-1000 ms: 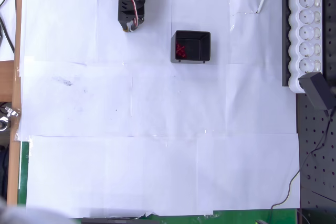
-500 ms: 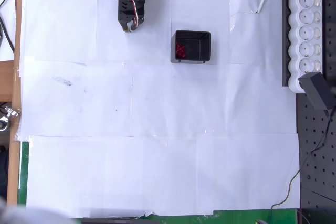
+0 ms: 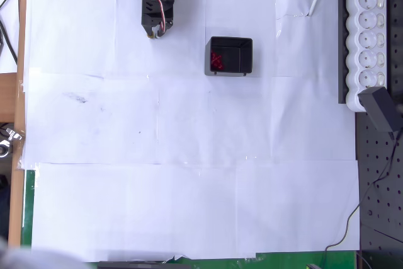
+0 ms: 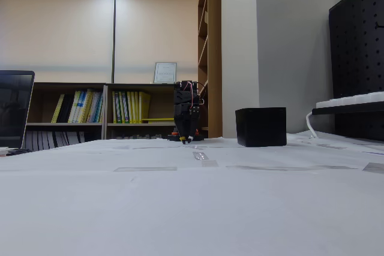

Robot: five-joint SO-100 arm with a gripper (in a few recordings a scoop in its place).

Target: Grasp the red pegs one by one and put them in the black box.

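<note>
The black box sits on the white paper right of the arm, and shows from the side in the fixed view. Several red pegs lie clustered in its left part. My gripper is folded back at the top of the overhead view, left of the box and apart from it, tip down near the paper; it also shows in the fixed view. Its jaws look closed together with nothing between them.
A white power strip lies along the right edge with a black adapter plugged in. A black pegboard borders the paper on the right. A wooden table edge runs down the left.
</note>
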